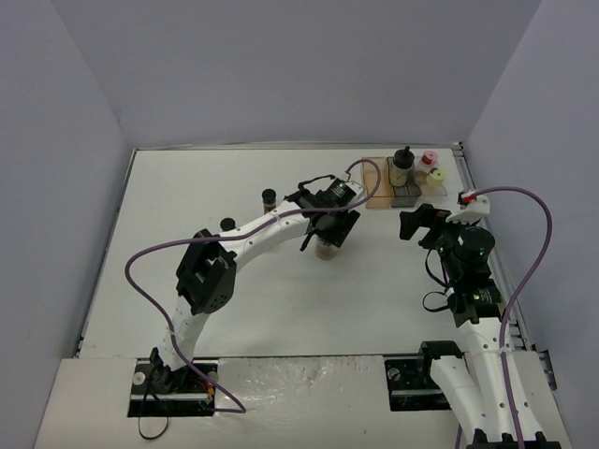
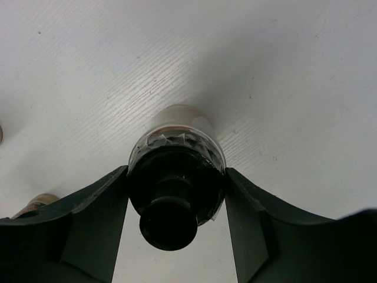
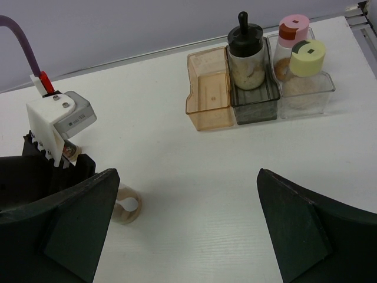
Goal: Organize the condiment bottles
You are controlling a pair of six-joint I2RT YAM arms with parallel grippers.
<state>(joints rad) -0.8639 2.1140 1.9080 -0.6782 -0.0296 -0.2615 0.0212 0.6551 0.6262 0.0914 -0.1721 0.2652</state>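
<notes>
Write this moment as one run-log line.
left gripper: shut on black-capped clear spice jar; right gripper: open, empty; amber-grey-clear tray: holds three jars

From above, the left gripper (image 1: 328,234) covered the cap and shoulders of the black-capped jar (image 1: 327,252); we saw only its base, at the gripper's 6 o'clock. A loose jar (image 1: 269,197) at the gripper's 10 o'clock and a leftmost jar (image 1: 227,223) at its 9 o'clock were too small for us to judge their contents. In the left wrist view, a blurred jar (image 2: 34,204) at 8 o'clock sat mostly behind the gripper, its cap unseen. In the right wrist view, the right gripper (image 3: 187,177) ran off the bottom edge, and the yellow-capped jar (image 3: 307,59) hid the lower 5 o'clock side of the pink-capped jar (image 3: 293,26).
</notes>
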